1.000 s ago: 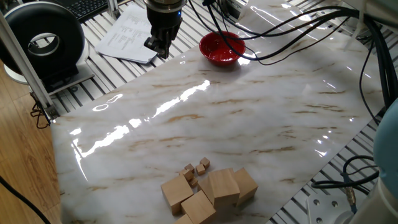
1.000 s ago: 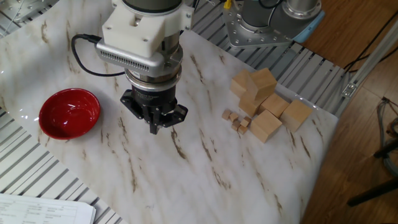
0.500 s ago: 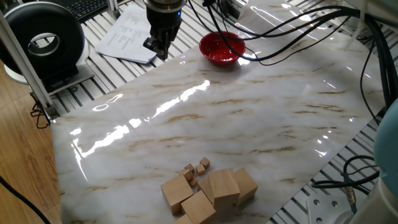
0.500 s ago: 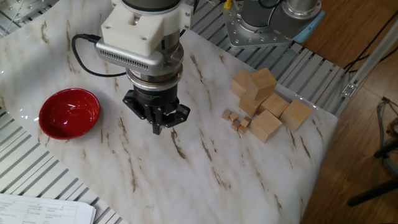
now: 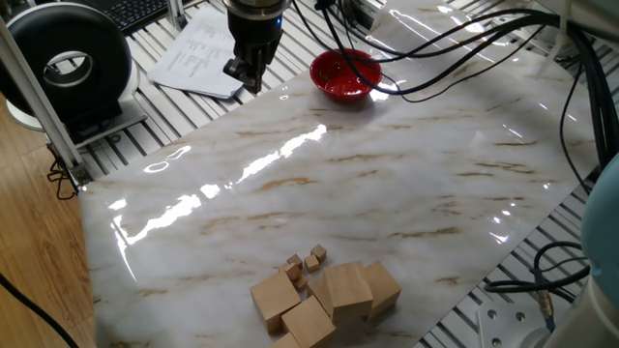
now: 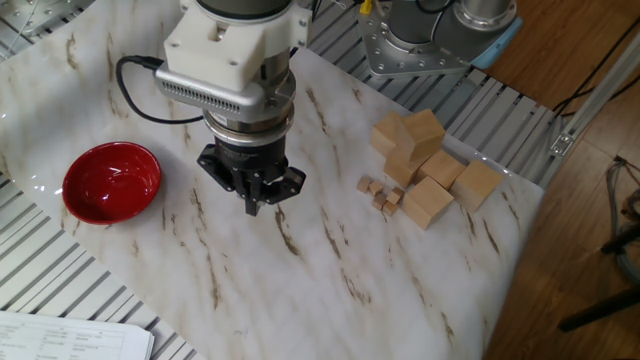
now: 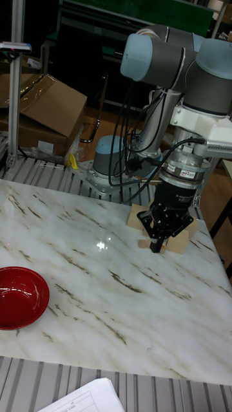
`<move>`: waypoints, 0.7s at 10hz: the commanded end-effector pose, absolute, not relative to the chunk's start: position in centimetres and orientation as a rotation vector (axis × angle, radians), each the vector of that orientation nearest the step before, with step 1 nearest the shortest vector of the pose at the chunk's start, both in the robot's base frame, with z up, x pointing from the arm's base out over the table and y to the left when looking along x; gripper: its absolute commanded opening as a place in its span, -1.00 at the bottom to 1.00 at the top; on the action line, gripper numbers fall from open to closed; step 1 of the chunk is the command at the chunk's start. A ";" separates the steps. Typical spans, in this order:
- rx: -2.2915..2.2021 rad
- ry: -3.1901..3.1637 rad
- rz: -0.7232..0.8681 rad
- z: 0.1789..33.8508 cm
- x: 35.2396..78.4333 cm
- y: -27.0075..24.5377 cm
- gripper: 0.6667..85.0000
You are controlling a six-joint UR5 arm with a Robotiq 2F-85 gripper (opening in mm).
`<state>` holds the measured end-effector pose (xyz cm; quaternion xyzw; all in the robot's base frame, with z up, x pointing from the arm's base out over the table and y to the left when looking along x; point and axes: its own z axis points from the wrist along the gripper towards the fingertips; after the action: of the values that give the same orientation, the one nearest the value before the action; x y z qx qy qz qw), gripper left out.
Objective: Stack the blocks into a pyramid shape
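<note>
Fingers pressed together and empty, the gripper (image 6: 252,203) hangs above bare marble table (image 6: 330,290) at center frame, the blocks (image 6: 425,160) well apart at right. Five large cubes seem visible, beside some four tiny cubes (image 6: 382,194).

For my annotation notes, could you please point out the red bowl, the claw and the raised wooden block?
red bowl (image 6: 110,182), the other fixed view, inner floor.
claw (image 6: 252,207), the other fixed view, fingertips.
raised wooden block (image 6: 424,131), the other fixed view, top face.

A red bowl (image 6: 111,180) is seen empty near one edge of the marble counter (image 5: 387,193). Several tiny wooden cubes (image 6: 381,193) are scattered in a loose cluster. Printed papers (image 5: 201,53) are laid beyond the counter's edge.
</note>
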<state>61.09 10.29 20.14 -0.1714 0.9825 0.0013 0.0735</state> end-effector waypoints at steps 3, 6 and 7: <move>-0.487 2.985 -0.056 19.7 60.9 9.0 -0.99; -0.470 2.985 -0.088 20.0 60.7 8.3 -0.99; -0.427 2.971 -0.025 19.9 61.2 9.4 -0.99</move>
<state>60.90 8.69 19.79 -0.1584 0.9852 -0.0246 0.0614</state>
